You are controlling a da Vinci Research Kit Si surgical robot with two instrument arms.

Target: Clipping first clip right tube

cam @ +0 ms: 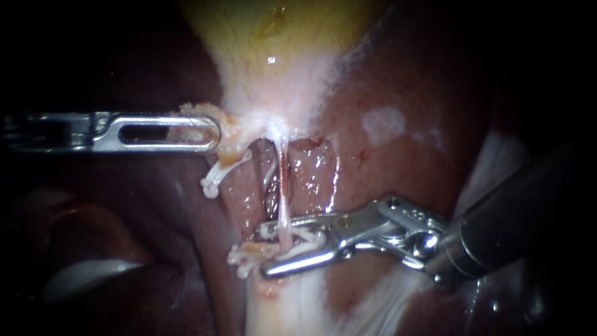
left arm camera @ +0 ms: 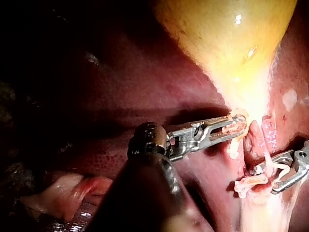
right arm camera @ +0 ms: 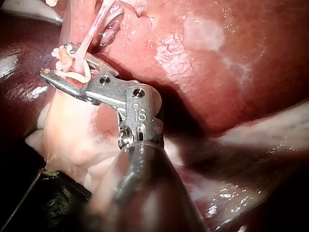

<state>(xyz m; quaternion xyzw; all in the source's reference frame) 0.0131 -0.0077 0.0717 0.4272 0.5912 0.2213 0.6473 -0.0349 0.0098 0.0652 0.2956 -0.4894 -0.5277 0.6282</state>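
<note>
The thin pale right tube (cam: 283,186) runs down from the gallbladder neck (cam: 273,106). My right instrument (cam: 264,249) comes in from the lower right, and its jaws straddle this tube low down, holding a white clip (cam: 306,244) that lies around the tube. In the right wrist view the same jaws (right arm camera: 57,60) hold the clip's white legs against the tube (right arm camera: 94,29). My left instrument (cam: 208,132) lies level from the left, its slotted jaws shut on pale tissue beside the gallbladder neck; its jaw tips also show in the left wrist view (left arm camera: 236,126).
The yellow gallbladder (cam: 273,37) sits above, with dark red liver (cam: 385,162) to the right. Left of the tube, white clips show on tissue ends, one upper (cam: 211,182) and one lower (cam: 241,256). Pale tissue (cam: 273,311) lies below the right instrument's jaws.
</note>
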